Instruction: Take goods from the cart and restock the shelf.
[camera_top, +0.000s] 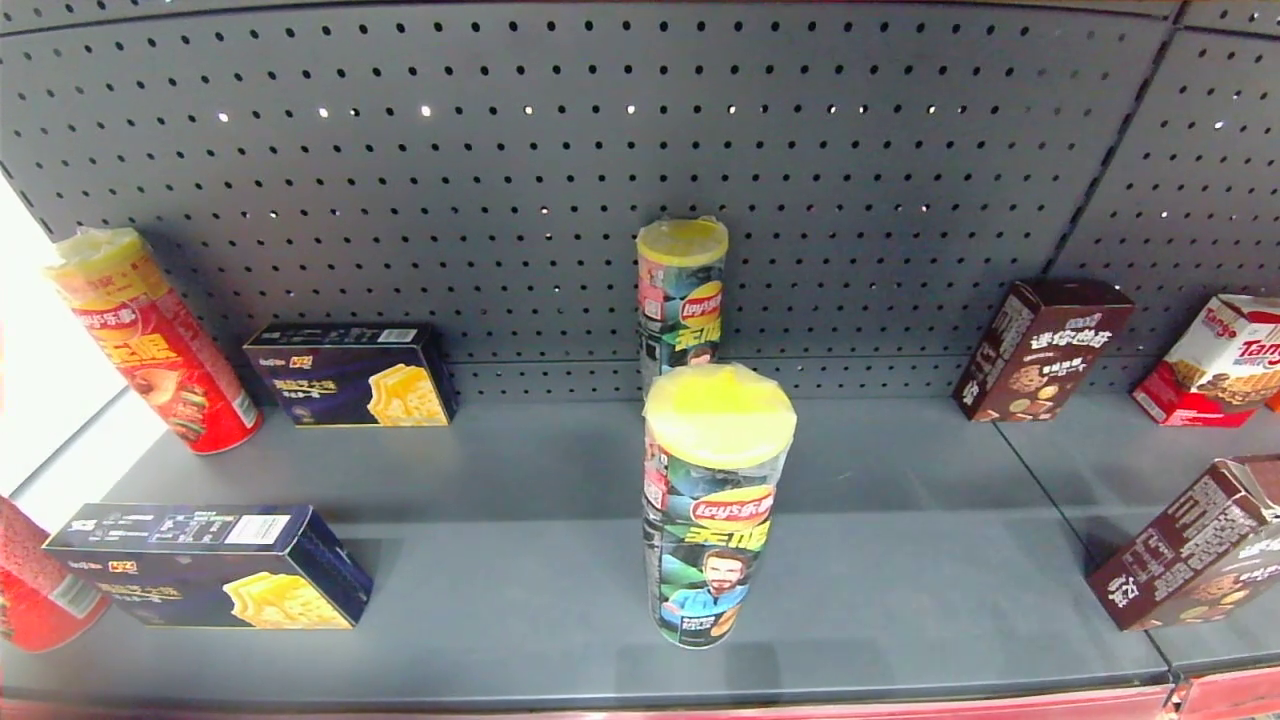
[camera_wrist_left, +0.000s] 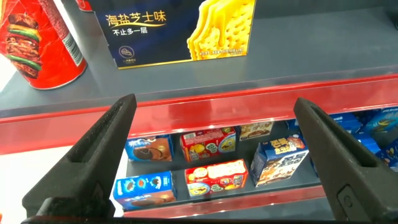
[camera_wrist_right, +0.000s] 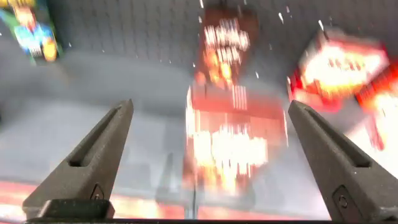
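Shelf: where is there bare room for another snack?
Two bare patches flank the yellow-lidded cans: one toward the blue cracker boxes, one toward the brown boxes. The left end, red cans beside boxes, is crowded.

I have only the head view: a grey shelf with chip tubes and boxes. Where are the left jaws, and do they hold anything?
Observer: The left jaws are wide open and empty, just in front of the shelf's red front strip, near the dark blue cardboard cracker box.
Operator: What lies under that strip?
Observer: Rows of small blue and red boxes, one level lower.
Operator: And the right jaws?
Observer: Open and empty too, facing an upright dark brown box, though that picture is blurred.
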